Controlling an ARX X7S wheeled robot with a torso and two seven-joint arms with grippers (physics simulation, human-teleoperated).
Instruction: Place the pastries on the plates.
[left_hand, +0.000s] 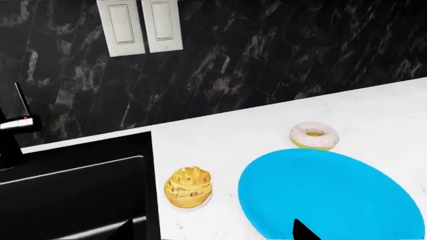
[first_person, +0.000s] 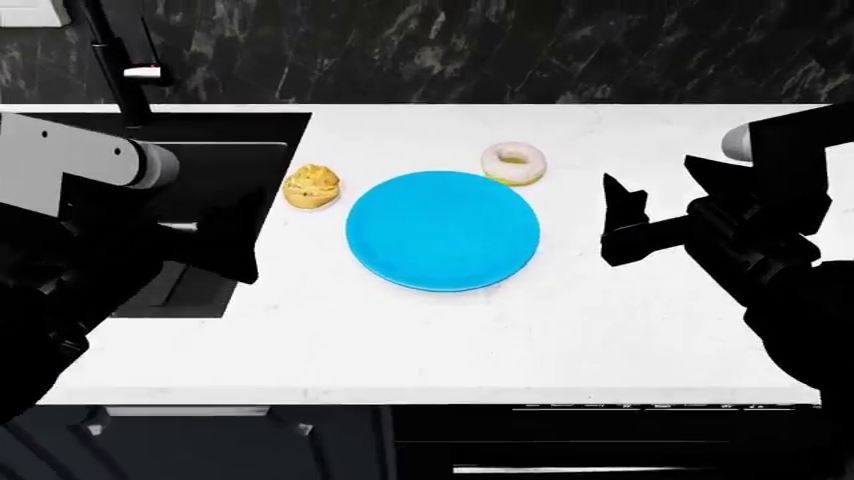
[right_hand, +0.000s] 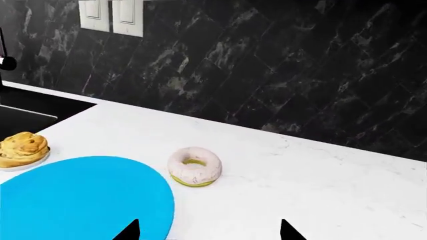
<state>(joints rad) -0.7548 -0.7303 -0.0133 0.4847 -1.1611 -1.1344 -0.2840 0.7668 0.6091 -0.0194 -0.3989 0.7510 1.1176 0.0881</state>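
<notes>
Your counter (first_person: 441, 340) is the biggest thing here, a white marbled slab running across the head view, backed by a black veined wall (first_person: 534, 50) with pale switch plates (left_hand: 140, 25) on it. A black sink (first_person: 200, 200) is sunk into the counter at nine o'clock, and a dark faucet (first_person: 120, 65) stands behind it at about eleven.

The blue plate (first_person: 443, 231) lies flat near the middle of the counter and nothing is on it. Only this one plate shows in your views.

Your right arm reaches in from three o'clock, and your right end effector (first_person: 617, 222) hovers over bare counter, well apart from the plate's three o'clock edge. The right wrist view shows its two dark fingertips (right_hand: 130, 231) spread wide with only counter and plate edge between them, so it is released and carries nothing. Your left arm comes in from nine o'clock over the sink. Of your left end effector (first_person: 234, 245) you get only a dark mass in the head view but two tips spread wide in the left wrist view, so it is released.

The doughnut (first_person: 514, 163) sits on the counter just beside the plate's rim at one o'clock, lying flat. The yellow bun (first_person: 312, 187) sits on the counter near the plate's ten o'clock edge, between the plate and the sink, clear of both.
</notes>
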